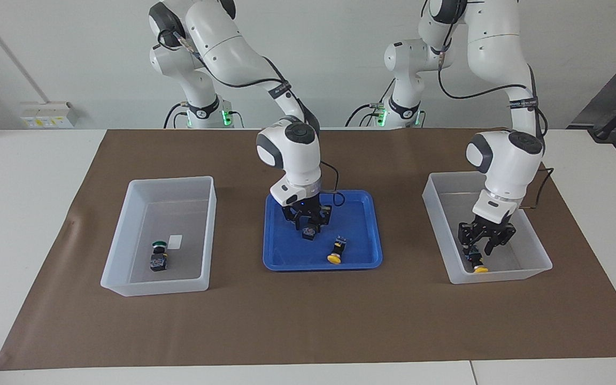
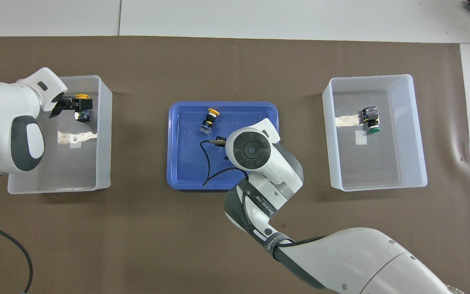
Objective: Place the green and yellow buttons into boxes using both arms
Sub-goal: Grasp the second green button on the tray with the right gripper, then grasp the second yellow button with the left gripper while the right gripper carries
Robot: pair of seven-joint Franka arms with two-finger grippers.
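Observation:
My right gripper (image 1: 308, 224) is down in the blue tray (image 1: 359, 235), shut on a green button (image 1: 309, 232) that still rests on the tray floor. The arm's wrist hides both in the overhead view. A yellow button (image 1: 336, 251) (image 2: 209, 120) lies in the tray, farther from the robots. My left gripper (image 1: 483, 248) (image 2: 76, 107) stands open, low inside the box (image 1: 535, 243) at the left arm's end. A second yellow button (image 1: 478, 266) (image 2: 82, 96) lies just beneath it on the box floor. The other box (image 1: 126, 214) (image 2: 418, 134) holds a green button (image 1: 158, 258) (image 2: 371, 120).
Tray and boxes stand in a row on a brown mat (image 1: 308, 321) (image 2: 137, 237) over the white table. The right arm's black cable (image 2: 208, 163) loops over the tray. A small white label (image 1: 175, 241) is stuck to the floor of the box at the right arm's end.

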